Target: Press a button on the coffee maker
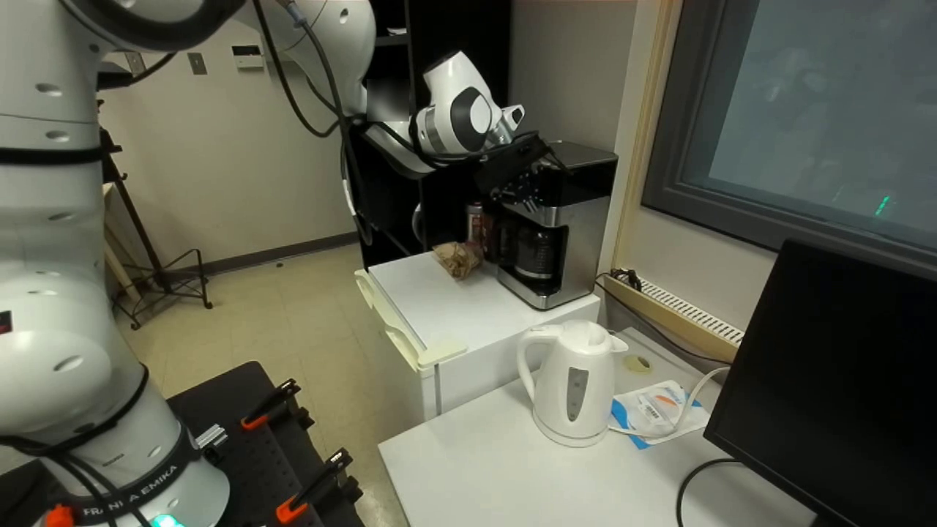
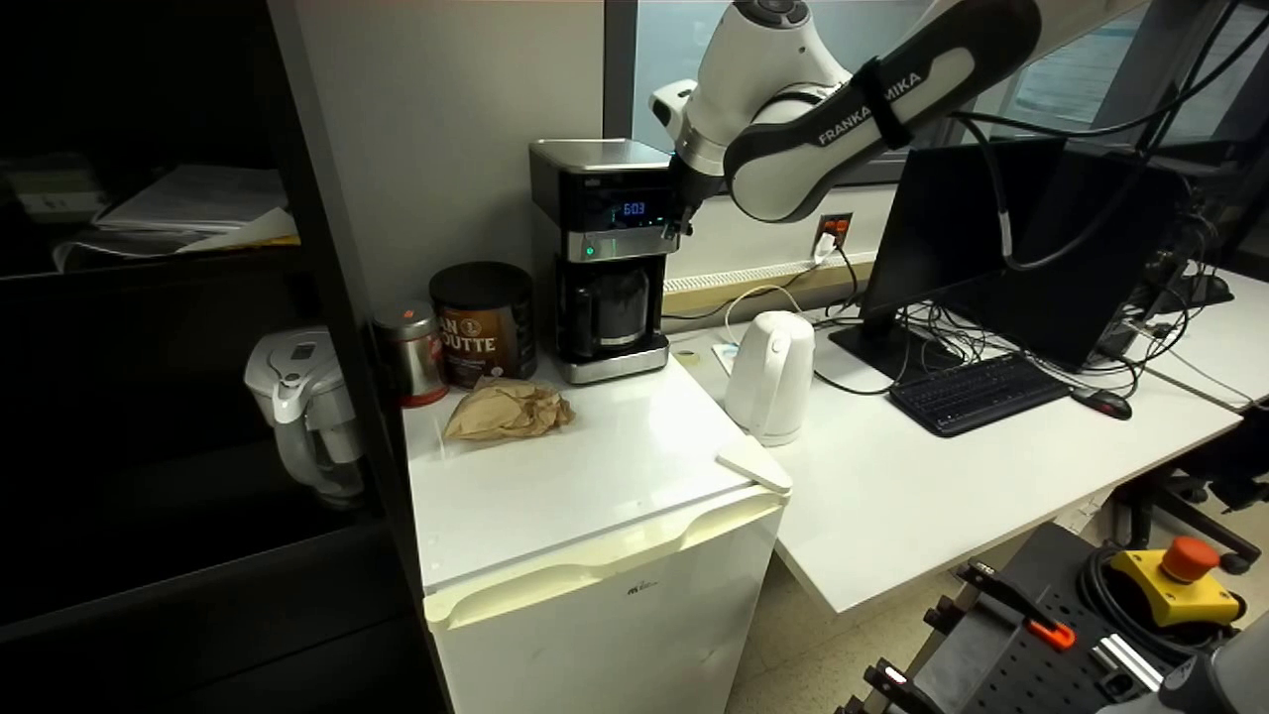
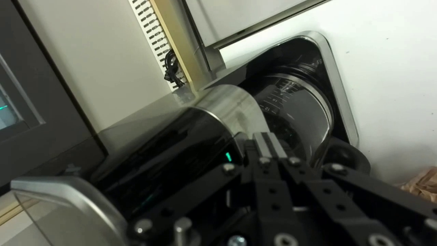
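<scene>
In an exterior view the robot arm (image 2: 863, 124) reaches in from the upper right of the frame, while a white fridge (image 2: 595, 635) fills the lower centre. The coffee maker (image 2: 620, 248) stands on the fridge at the upper centre, with the white kettle (image 2: 768, 387) near it, right of centre. The claw (image 3: 269, 145), at the lower centre of the wrist view, has its fingertips pressed together at the coffee maker's front; whether they touch it, I cannot tell.
</scene>
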Controlling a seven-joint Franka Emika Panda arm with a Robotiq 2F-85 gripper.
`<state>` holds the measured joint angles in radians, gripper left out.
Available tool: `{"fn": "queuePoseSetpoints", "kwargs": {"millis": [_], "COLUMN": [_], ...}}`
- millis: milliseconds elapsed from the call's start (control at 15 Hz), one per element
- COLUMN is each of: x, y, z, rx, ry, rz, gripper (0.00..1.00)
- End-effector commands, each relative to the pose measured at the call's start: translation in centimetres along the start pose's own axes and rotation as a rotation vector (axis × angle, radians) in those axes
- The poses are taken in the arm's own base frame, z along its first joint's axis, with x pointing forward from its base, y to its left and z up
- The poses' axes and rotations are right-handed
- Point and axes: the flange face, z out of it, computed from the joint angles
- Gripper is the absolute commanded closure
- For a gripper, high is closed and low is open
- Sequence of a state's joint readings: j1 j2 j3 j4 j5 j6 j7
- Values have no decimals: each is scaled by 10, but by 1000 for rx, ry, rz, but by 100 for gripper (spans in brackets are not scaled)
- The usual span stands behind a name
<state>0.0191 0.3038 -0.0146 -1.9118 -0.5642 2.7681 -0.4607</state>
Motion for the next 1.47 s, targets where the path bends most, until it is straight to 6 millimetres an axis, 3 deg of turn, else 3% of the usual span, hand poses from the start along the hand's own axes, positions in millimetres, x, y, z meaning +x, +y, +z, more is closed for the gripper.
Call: {"fn": "queuePoseSetpoints", "kwargs": {"millis": [0,333,867,1400], "x": [11,12,6,-15], "y": [7,-2,-59,-105], "z": [2,-5,-37,-81], "rx": [-42,-37,-14,-15], "ry": [31,34,80,67], "rz": [-27,-53,-183,-284], "gripper": [100,100,100,100]}}
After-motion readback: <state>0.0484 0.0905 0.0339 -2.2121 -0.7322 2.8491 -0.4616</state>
